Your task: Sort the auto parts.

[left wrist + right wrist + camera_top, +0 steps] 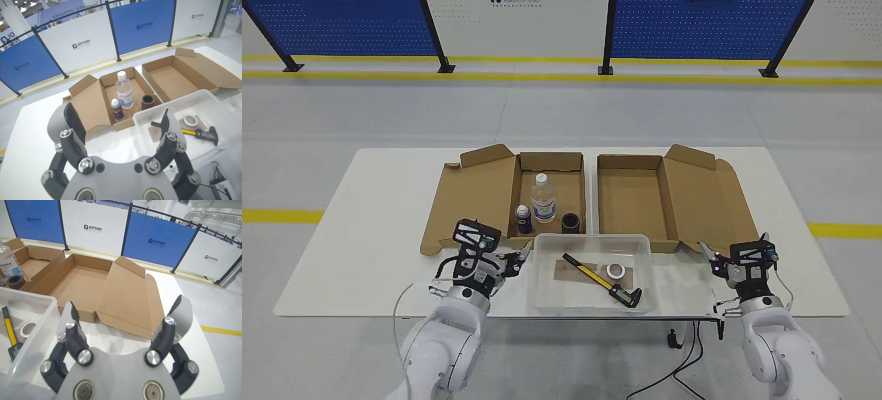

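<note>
A clear plastic tray (542, 290) near the table's front edge holds a yellow-and-black caliper (602, 280), a white tape ring (616, 270) and a brown square pad (154, 132). The left cardboard box (577, 175) contains a clear bottle (543, 197), a small spray can (523, 217) and a dark cylinder (570, 222). The right cardboard box (627, 195) holds nothing. My left gripper (514, 258) hovers open just left of the tray. My right gripper (726, 258) hovers open over the table, right of the tray, with nothing between its fingers.
Both boxes have their lids folded flat outward (460, 200) (717, 195). Bare white table lies to the far left (362, 240) and far right. A cable (687, 350) hangs below the front edge. Blue and white fence panels stand behind.
</note>
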`<state>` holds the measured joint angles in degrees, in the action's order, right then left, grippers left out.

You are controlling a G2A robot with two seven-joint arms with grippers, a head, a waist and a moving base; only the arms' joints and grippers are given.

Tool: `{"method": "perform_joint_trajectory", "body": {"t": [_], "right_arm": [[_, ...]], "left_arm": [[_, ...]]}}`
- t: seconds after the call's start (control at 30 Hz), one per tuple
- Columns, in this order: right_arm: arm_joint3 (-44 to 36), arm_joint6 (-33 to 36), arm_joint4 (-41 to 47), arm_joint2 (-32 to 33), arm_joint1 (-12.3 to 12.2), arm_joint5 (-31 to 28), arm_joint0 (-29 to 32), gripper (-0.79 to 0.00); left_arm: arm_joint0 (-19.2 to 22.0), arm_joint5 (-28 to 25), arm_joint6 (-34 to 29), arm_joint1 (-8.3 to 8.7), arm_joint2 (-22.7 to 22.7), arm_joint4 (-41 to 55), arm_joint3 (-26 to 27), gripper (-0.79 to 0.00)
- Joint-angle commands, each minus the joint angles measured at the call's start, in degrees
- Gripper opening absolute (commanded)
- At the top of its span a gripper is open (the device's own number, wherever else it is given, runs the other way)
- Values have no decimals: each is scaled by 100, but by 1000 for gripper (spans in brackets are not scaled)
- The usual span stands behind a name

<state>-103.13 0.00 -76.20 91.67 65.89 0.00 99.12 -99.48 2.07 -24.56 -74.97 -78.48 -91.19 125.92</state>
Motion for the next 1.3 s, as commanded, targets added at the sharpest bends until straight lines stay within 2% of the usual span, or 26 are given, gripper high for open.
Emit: {"method": "perform_joint_trajectory", "body": {"t": [0.0,0.1,0.23,0.5,0.67,0.77,0.93,1.13,1.17,1.27], "right_arm": [[0,0,0,0,0,0,0,0],[0,0,0,0,0,0,0,0],[0,0,0,0,0,0,0,0],[-121,19,109,3,10,-41,-75,0],[-551,468,277,43,10,-247,-314,0],[-893,1092,454,31,3,-444,-627,0],[-1275,2694,1107,-171,-4,-769,-1494,0],[-1221,5083,1555,-718,-65,-1781,-2674,0],[-1223,5463,1514,-837,-84,-2086,-2820,0],[-1114,6266,1652,-1113,-104,-2351,-3040,0]], "left_arm": [[-325,217,222,9,-172,-78,138,0],[-774,545,448,14,-456,-42,275,0],[-1134,520,548,30,-755,57,373,0],[-1151,511,538,31,-775,71,379,0],[-1151,511,538,31,-775,71,379,0],[-1151,511,538,31,-775,71,379,0],[-1151,511,538,31,-775,71,379,0],[-1151,511,538,31,-775,71,379,0],[-1151,511,538,31,-775,71,379,0],[-1151,511,538,31,-775,71,379,0]]}}
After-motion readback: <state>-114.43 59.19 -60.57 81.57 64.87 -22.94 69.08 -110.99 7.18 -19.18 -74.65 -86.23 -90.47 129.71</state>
